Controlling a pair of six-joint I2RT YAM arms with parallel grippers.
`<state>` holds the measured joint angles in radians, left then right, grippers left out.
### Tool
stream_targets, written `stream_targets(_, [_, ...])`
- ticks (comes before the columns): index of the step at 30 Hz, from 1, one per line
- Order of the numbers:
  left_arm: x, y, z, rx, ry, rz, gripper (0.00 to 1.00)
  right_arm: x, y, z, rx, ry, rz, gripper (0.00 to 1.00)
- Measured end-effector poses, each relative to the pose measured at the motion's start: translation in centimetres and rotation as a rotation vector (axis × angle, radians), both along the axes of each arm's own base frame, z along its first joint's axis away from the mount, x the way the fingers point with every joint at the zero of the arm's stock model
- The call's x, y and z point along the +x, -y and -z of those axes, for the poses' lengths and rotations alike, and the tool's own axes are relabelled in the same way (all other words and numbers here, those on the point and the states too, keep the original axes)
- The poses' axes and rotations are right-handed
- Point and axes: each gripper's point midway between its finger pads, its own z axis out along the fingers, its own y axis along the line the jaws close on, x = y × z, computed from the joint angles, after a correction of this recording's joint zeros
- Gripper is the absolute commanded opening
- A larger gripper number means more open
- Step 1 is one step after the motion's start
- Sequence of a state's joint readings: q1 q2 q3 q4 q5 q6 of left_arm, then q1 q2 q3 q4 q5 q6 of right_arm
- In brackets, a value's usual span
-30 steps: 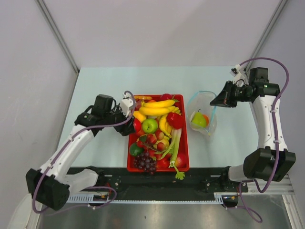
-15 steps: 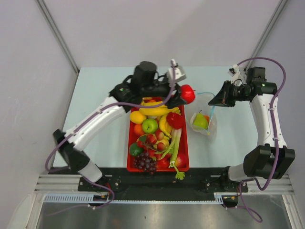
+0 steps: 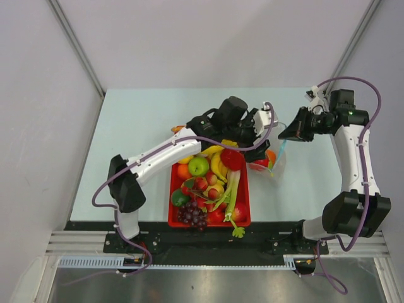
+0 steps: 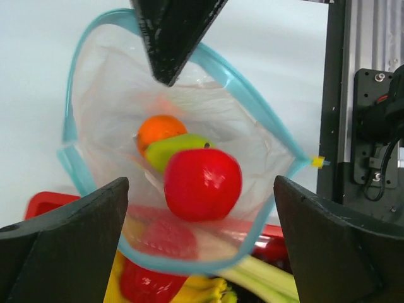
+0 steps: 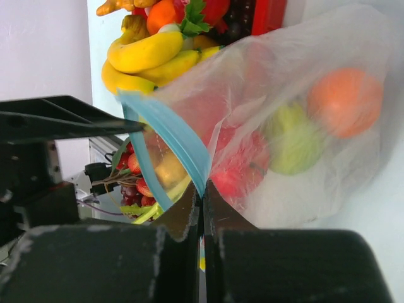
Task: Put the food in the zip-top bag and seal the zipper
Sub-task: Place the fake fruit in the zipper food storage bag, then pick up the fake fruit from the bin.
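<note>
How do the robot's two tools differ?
The left tool is wide open and empty; the right tool is shut, pinching the zipper of the bag. The left tool looks down into the bag; the right tool meets it from the side. Both are at the bag's mouth.

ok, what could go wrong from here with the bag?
1. The right claw pinches the zipper at one spot; as fruit weight grows, the zip-top bag could slip free or sag shut.
2. The open left claw hangs over the mouth, above the red fruit; a low retreat might snag the rim.
</note>
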<state>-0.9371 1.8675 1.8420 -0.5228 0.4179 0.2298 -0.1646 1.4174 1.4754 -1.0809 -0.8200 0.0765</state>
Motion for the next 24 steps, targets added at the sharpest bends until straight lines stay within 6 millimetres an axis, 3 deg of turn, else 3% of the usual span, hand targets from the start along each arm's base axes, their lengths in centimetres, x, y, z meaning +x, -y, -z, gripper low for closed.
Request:
stream_targets(3, [0.6, -1.1, -1.2, -0.012, 0.033, 0.029, 1.0, 0.0, 0.6, 0.2, 0.0, -0.007, 0.019, 0.0])
stream_targets(8, [2.0, -6.4, -3.7, 0.022, 0.208, 0.14, 1.0, 0.2, 1.5, 0.2, 0.001, -0.01, 0.049, 0.0])
stream_targets(11, [1.4, -8.7, -3.5, 0.096, 0.332, 0.233, 1.0, 0.3, 1.9, 0.2, 0.002, -0.011, 0.063, 0.0])
stream_targets(15, [-0.3, -8.7, -1.1, 0.188, 0.409, 0.388, 1.0, 0.4, 2.2, 0.3, 0.005, -0.014, 0.077, 0.0])
stream_targets(24, [-1.3, -7.3, 7.9, 0.428, 0.428, 0.598, 1.0, 0.6, 3.0, 0.3, 0.013, -0.026, 0.118, 0.0])
